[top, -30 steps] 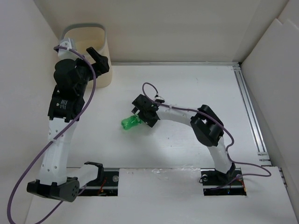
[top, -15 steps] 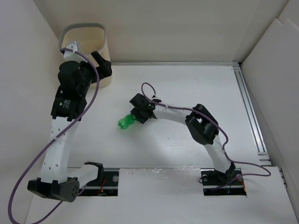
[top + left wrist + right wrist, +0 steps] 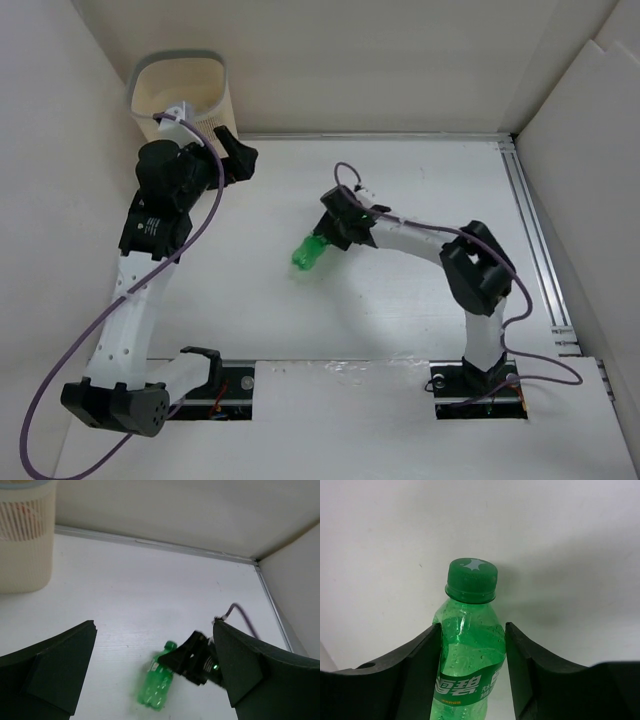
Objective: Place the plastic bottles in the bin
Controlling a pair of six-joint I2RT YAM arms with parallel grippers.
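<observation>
A green plastic bottle (image 3: 309, 254) with a green cap sits mid-table, and my right gripper (image 3: 330, 240) is shut on it. In the right wrist view both fingers press the bottle (image 3: 467, 645) just below its shoulder, inside the right gripper (image 3: 472, 628), with the cap pointing away. The cream bin (image 3: 180, 95) stands at the far left corner. My left gripper (image 3: 238, 160) hovers open and empty just right of the bin. The left wrist view looks between the open left gripper (image 3: 154, 626) down at the bottle (image 3: 157, 684) and shows the bin (image 3: 22, 545) at its upper left.
White walls close in the table at the back, left and right. A metal rail (image 3: 527, 220) runs along the right side. Purple cables loop off both arms. The arm bases sit at the near edge.
My right gripper has shut on the green bottle and carried it to the right. The left gripper has swung from over the bin's edge to its right side.
</observation>
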